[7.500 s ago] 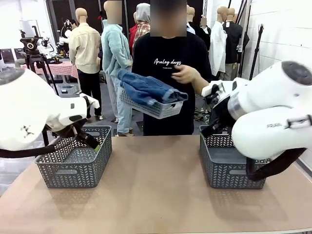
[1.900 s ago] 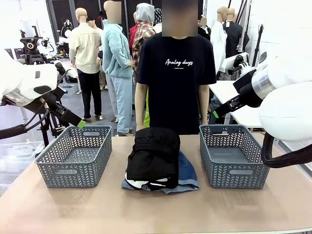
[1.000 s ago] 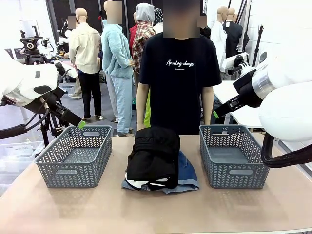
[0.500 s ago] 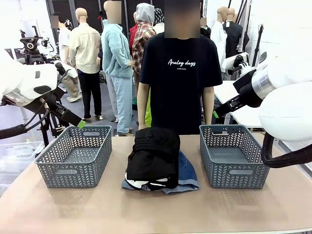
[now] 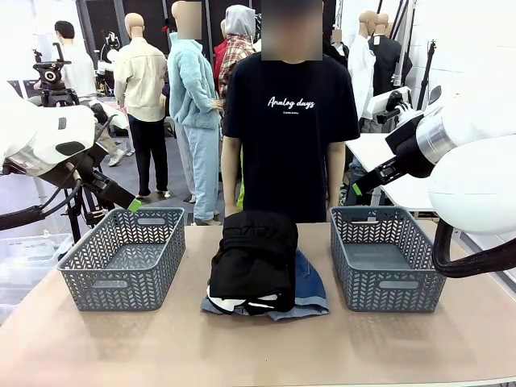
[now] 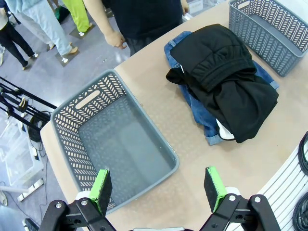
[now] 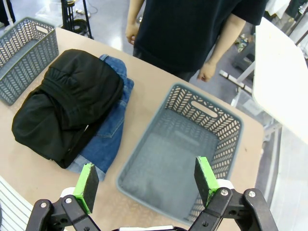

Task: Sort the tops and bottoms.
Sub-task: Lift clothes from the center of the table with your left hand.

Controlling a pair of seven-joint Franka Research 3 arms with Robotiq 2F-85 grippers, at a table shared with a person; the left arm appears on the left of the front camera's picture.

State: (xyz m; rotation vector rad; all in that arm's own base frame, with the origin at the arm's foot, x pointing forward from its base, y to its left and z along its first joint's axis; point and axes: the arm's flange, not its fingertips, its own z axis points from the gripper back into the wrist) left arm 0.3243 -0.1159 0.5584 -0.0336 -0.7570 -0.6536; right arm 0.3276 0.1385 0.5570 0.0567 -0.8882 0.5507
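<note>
My left claw (image 6: 157,186) and right claw (image 7: 147,177) hang open, empty; between two grey lattice plastic baskets (image 5: 121,286), soft black fabric tops (image 5: 254,258) lie atop blue denim bottoms (image 5: 310,284).

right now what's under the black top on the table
Blue denim bottoms lie under the black top, poking out at its right side and near edge. How many denim pieces, and how they are folded, is covered.
</note>
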